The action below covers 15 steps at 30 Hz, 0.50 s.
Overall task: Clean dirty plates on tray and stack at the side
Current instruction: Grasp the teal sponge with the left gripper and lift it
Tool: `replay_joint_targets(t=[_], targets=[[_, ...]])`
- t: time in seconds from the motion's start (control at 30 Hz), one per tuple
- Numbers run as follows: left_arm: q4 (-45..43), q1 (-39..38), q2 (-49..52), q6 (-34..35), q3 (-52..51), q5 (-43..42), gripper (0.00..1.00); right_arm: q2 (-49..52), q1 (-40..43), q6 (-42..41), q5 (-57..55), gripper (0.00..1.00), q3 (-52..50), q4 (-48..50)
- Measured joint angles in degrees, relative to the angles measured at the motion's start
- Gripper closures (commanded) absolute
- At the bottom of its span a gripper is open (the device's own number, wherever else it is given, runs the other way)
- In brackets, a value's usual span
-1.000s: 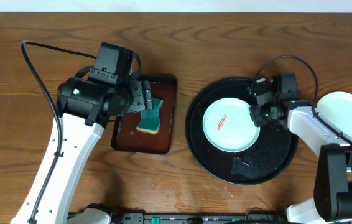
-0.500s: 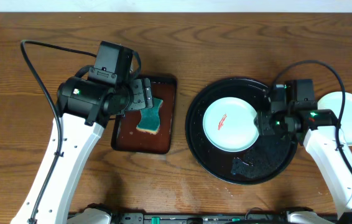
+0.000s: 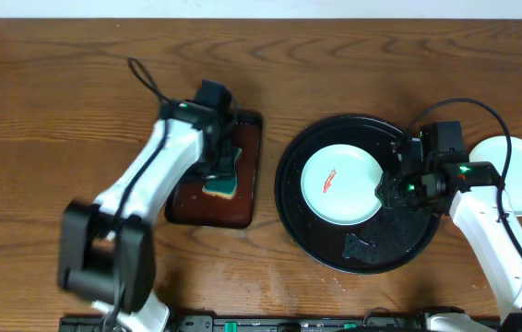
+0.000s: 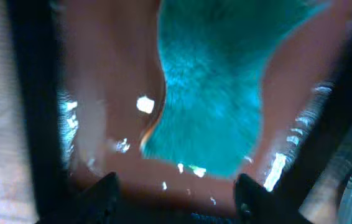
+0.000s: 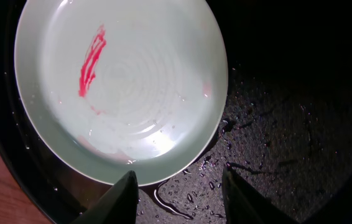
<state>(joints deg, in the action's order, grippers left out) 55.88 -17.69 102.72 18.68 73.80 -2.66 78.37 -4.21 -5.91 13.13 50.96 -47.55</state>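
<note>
Left gripper (image 3: 219,162) has dropped straight down, low over the red-brown tray (image 3: 196,207). Its fingers (image 4: 104,193) stand spread on either side of the teal sponge (image 4: 216,93). The wrist view is blurred, but I see no pinch yet.

Right gripper (image 3: 387,188) has pulled back off the plate face. It hovers at the right rim of the mint plate (image 3: 339,184), fingers (image 5: 123,193) apart and holding nothing.

My reading: the sponge pick-up is under way and the right side is placed to steady the plate. Wiping has not begun, since the red smear (image 5: 92,59) is untouched.

Count:
- Plates in view: two. The mint one lies smeared on the black tray (image 3: 399,235), left of centre. A pale one (image 3: 515,171) sits on the table just beside that tray's right edge and looks clean. I cannot tell whether another lies under it.
- Third plate: not seen.
- Sponge: one, lying in the red-brown tray.
- Trays: two, one black and round, one small and red-brown.
- Red smears: one.
- Water beads on the black tray near the plate.
</note>
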Motion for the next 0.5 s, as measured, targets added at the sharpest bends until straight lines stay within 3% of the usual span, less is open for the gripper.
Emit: replay_joint_targets(t=[0.2, 0.27, 0.5], targets=[[-4.1, 0.0, 8.8, -0.6, 0.0, -0.6, 0.7, 0.0, 0.0, 0.0, 0.2, 0.59, 0.0, 0.0], [-4.4, 0.0, 10.0, -0.6, 0.3, -1.3, 0.92, 0.0, 0.0, 0.0, 0.2, 0.6, 0.0, -0.2], [-3.8, 0.1, 11.7, -0.7, 1.6, -3.2, 0.93, 0.0, 0.0, 0.0, 0.2, 0.61, 0.0, -0.2]])
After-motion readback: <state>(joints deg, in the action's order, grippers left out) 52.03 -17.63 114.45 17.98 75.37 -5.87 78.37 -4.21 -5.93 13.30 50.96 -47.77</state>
